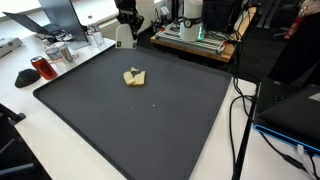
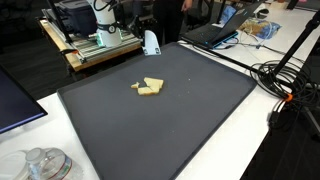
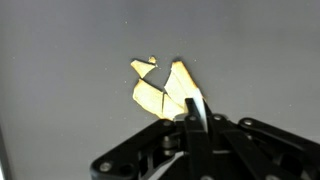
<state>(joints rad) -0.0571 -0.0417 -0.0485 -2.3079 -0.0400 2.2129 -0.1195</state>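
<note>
**Closed hand hangs over yellow pieces on the mat**

In the wrist view we see the hand (image 3: 190,112) coming in from the bottom edge of the frame, its two fingers pressed together with a thin white tool held between them. Just past the fingertips, at the centre of the frame, lie the yellow pieces (image 3: 158,88), a small flat cluster on the dark mat (image 3: 60,60). In an exterior view the same cluster rests a little above and left of the mat's middle (image 1: 134,76), well apart from the white robot base (image 1: 125,35) at the top of the frame. The hand shows at the top of the frame, and we judge the hand to be high above the tabletop (image 1: 20,110).

To grip here, we judge that the fingers must put the tool aside and part before any descent, since closed tips would only push the cluster. The tips now line up with its lower right edge, so centring over a single piece would serve better. The pieces look thin and touch one another. A straight, slow drop to the mat and a gentle squeeze should keep them from skidding or dragging their neighbours
</note>
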